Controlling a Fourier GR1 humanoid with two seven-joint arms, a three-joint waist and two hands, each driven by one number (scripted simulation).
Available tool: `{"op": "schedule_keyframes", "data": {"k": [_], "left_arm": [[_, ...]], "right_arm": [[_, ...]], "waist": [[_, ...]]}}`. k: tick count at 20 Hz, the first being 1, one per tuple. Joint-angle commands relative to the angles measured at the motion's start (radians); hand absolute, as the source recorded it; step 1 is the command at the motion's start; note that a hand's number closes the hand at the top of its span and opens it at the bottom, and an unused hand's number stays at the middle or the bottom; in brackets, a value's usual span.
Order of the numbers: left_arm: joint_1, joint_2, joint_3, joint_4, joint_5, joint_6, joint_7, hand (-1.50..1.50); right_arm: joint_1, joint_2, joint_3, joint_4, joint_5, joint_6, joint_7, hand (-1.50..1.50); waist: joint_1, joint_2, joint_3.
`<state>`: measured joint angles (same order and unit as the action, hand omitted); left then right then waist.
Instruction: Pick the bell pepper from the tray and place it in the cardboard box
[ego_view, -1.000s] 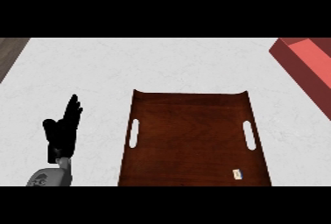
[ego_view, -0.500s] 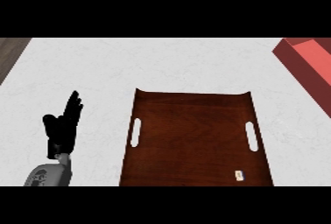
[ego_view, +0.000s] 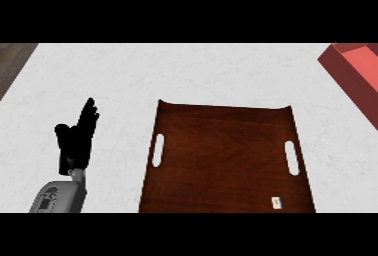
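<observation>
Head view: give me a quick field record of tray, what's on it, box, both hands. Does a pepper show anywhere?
tray: brown wood, centre of the counter, a slot handle on each side
on tray: no bell pepper visible; only a small white item near its lower right corner
box: reddish, upper right, cut off by the view's edge
left hand: open, fingers up, resting left of the tray, not touching it
right hand: not in view
counter: white

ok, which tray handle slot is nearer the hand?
The left slot, on the tray edge facing the left hand; the right slot sits across the tray, toward the red box.
</observation>
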<state>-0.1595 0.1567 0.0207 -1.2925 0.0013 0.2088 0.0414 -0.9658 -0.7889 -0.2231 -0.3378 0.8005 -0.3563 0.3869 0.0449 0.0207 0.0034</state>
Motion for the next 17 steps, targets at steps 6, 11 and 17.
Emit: {"op": "schedule_keyframes", "data": {"k": [6,11,17], "left_arm": [[0.023,-0.009,-0.002,-0.008,0.011,-0.019,-0.016,0.00],[0.029,-0.013,-0.001,-0.002,-0.005,0.005,-0.017,0.00],[0.061,-0.008,0.018,-0.006,0.004,0.001,-0.041,0.00]], "right_arm": [[0.044,0.007,-0.202,0.056,-0.198,-0.085,-0.310,-1.50],[0.037,0.035,-0.345,0.008,-0.359,-0.078,-0.500,-1.50],[0.104,-0.053,-0.490,0.025,-0.504,-0.016,-0.622,-1.50]], "waist": [[0.005,0.002,0.003],[-0.010,-0.001,0.003],[-0.019,-0.008,0.000]]}}
